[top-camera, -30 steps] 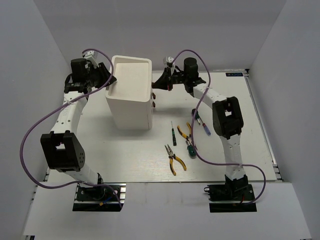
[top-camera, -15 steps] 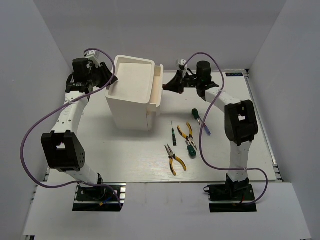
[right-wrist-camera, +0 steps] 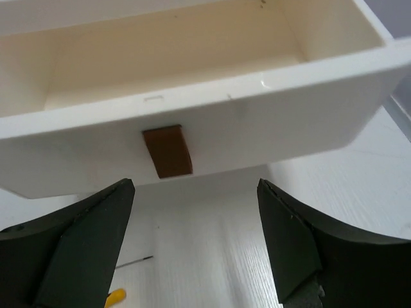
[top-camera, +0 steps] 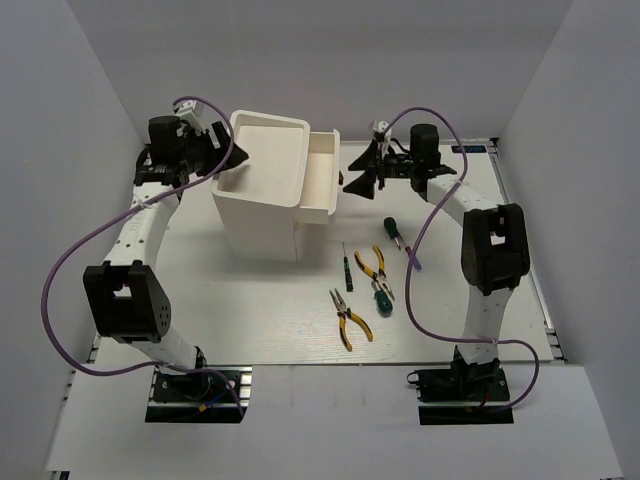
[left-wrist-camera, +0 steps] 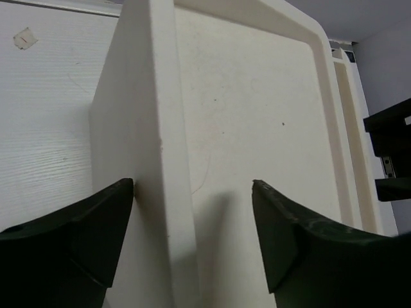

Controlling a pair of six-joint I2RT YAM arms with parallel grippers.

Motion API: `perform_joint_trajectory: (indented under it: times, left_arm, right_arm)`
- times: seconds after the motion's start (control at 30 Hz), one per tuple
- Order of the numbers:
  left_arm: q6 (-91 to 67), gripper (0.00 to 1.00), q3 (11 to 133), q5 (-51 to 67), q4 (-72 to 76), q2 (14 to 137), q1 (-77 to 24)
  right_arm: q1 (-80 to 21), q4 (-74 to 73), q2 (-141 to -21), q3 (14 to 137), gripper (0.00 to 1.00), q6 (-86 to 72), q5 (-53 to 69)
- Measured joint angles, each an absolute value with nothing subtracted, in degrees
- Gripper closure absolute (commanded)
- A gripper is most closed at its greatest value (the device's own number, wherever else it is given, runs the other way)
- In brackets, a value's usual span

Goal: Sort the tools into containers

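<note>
A tall white box (top-camera: 262, 185) stands at the back, its top drawer (top-camera: 320, 185) slid out to the right and empty inside (right-wrist-camera: 192, 58). My right gripper (top-camera: 352, 172) hangs open just in front of that drawer's brown knob (right-wrist-camera: 168, 151), not touching it, in the right wrist view (right-wrist-camera: 196, 192). My left gripper (top-camera: 222, 162) is open astride the box's left rim (left-wrist-camera: 170, 128), in the left wrist view (left-wrist-camera: 192, 192). The tools lie on the table: two yellow pliers (top-camera: 370, 262) (top-camera: 350, 318), two stubby green screwdrivers (top-camera: 393, 229) (top-camera: 381, 298), a thin dark-green screwdriver (top-camera: 345, 265) and a blue-handled one (top-camera: 414, 262).
Lower drawers with dark knobs (top-camera: 306, 212) sit shut under the open one. Purple cables loop from both arms. The white table (top-camera: 260, 310) is walled in by grey panels on the left, back and right.
The top drawer came out to the right with my right gripper shut on its knob. That gripper has now let go and opened. My left gripper has opened wider on the box rim.
</note>
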State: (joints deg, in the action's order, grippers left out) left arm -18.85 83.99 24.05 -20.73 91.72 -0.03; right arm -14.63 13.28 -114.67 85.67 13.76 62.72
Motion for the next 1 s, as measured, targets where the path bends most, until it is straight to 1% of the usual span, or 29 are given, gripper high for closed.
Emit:
perform_joint_trajectory:
  times: [0.07,0.1,0.13,0.23,0.37,0.4,0.43,0.47,0.5,0.53,0.57,0.6,0.63,0.67,0.7,0.73,0.77,0.83,0.87,0.93,0.97,1.0]
  left_arm:
    - [-19.42,0.12,83.99,24.69,-20.58,91.72,-0.32]
    - [-19.51,0.11,84.01,24.73,-20.56,91.72,-0.43]
    - [-19.59,0.11,84.07,24.84,-20.58,91.72,-0.47]
    - [-19.64,0.10,85.06,24.91,-20.75,91.83,-0.51]
    - [-19.73,0.10,89.47,24.43,-20.97,92.60,-0.51]
    - [-19.53,0.14,90.83,24.03,-21.08,92.68,-0.51]
    - [-19.29,0.18,92.16,23.40,-21.37,92.68,-0.51]
    - [-19.00,0.26,93.01,22.72,-21.47,92.68,-0.51]
    - [-18.50,0.38,94.39,21.93,-21.69,92.47,-0.51]
    - [-17.93,0.64,94.98,20.84,-22.46,92.07,-0.54]
    - [-17.74,0.72,95.26,19.55,-23.33,91.57,-0.54]
    - [-17.08,0.74,95.33,18.44,-24.16,91.00,-0.54]
    - [-16.43,0.74,95.29,16.84,-25.58,90.17,-0.56]
    - [-15.88,0.68,95.04,15.66,-27.05,89.23,-0.56]
    - [-15.31,0.58,94.52,14.70,-28.23,88.09,-0.56]
    - [-14.87,0.44,93.43,13.63,-29.41,86.39,-0.56]
    - [-14.22,0.27,92.33,12.88,-30.37,84.75,-0.56]
    - [-13.82,0.17,89.62,11.81,-32.47,80.99,-0.54]
    - [-13.67,0.12,88.12,11.46,-33.21,78.96,-0.56]
    - [-13.54,0.11,84.97,11.35,-34.11,75.24,-0.56]
    - [-13.52,0.11,83.24,11.38,-34.65,73.45,-0.56]
    - [-13.47,0.09,81.58,11.38,-35.00,71.92,-0.56]
  right_arm:
    - [-14.28,9.04,-114.19,86.48,0.17,15.05,59.86]
    - [-14.24,5.98,-113.69,86.94,0.24,15.92,57.25]
    - [-14.20,3.40,-112.97,87.33,0.37,16.97,54.57]
    - [-14.28,-6.00,-110.10,88.33,1.00,20.05,43.05]
    - [-14.79,-17.34,-108.99,91.68,1.00,21.52,27.59]
    - [-14.83,-19.64,-108.99,91.79,0.95,21.78,23.40]
    - [-15.07,-21.63,-108.99,91.79,0.80,21.91,20.58]
    - [-15.16,-23.62,-109.14,91.68,0.77,21.85,18.04]
    - [-15.29,-25.65,-109.25,91.31,0.75,22.13,15.20]
    - [-15.49,-27.44,-109.27,90.80,0.71,22.28,13.06]
    - [-15.53,-28.91,-109.30,90.26,0.69,22.37,11.51]
    - [-15.68,-30.17,-109.38,89.78,0.68,22.48,10.11]
    - [-15.81,-31.18,-109.49,89.32,0.66,22.50,8.88]
    - [-15.97,-32.40,-109.84,89.10,0.61,22.48,7.68]
    - [-16.23,-33.47,-110.39,89.10,0.59,22.37,6.59]
    - [-16.47,-34.28,-111.04,89.17,0.57,22.31,5.76]
    - [-16.78,-35.11,-111.74,89.17,0.53,22.28,4.99]
    - [-17.45,-36.84,-113.25,89.19,0.53,22.09,3.75]
    - [-17.72,-37.63,-113.97,89.19,0.49,22.00,3.31]
    - [-18.22,-38.83,-115.22,89.19,0.49,21.56,2.76]
    - [-18.48,-39.33,-115.63,89.19,0.47,21.45,2.57]
    - [-18.72,-39.72,-115.96,89.19,0.47,21.26,2.37]
